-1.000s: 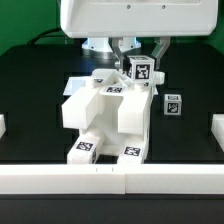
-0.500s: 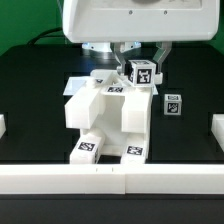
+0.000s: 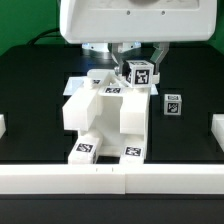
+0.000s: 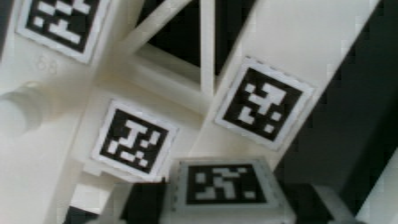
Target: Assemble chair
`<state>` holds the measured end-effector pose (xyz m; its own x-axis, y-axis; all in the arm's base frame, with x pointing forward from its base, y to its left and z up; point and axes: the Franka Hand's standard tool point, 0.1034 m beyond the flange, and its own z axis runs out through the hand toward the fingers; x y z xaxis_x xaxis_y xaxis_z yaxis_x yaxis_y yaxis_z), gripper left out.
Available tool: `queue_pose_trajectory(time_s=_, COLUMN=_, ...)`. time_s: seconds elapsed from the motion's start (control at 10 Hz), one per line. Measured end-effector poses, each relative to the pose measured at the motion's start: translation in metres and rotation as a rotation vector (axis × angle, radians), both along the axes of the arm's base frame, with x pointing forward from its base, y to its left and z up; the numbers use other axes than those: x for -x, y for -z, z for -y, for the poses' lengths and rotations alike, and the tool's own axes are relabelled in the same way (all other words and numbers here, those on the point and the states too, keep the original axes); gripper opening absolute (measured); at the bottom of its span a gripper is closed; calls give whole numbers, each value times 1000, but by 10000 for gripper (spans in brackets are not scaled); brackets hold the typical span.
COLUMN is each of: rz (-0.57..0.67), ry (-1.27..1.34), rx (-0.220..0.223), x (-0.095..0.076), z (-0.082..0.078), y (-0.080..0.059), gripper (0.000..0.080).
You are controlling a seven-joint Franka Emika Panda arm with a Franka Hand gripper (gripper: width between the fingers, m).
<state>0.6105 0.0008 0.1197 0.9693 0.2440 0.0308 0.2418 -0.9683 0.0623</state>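
The chair's assembled body (image 3: pixel 105 115) is a matte white blocky form standing mid-table, with tags on its top and on its two front feet. My gripper (image 3: pixel 141 66) hangs over its back right corner, shut on a small white tagged piece (image 3: pixel 141 73) that rests against the top of the body. In the wrist view the same piece (image 4: pixel 222 185) lies between my jaws, with the body's tagged faces (image 4: pixel 263 103) close beyond it. A loose small cube (image 3: pixel 172 102) lies on the black table to the exterior view's right of the body.
Low white walls border the table: one along the front (image 3: pixel 110 178), stubs at the left (image 3: pixel 3 126) and right (image 3: pixel 216 130). The large white robot housing (image 3: pixel 140 20) fills the top of the exterior view and hides the far side.
The held piece has shifted very slightly, a trace lower over the body. The jaws keep the same width and the body has shifted and turned slightly; the loose cube has not moved.
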Motion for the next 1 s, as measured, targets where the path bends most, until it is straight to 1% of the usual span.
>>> queue_pose_trajectory(time_s=0.8, rz=1, ry=21, rx=-1, x=0, z=0, y=0, gripper=287)
queue_pose_trajectory(time_s=0.9, rz=4, ry=69, rx=-4, x=0, z=0, y=0, gripper=287)
queue_pose_trajectory(time_s=1.0, rz=9, ry=171, rx=-10, x=0, z=-1, y=0, gripper=287)
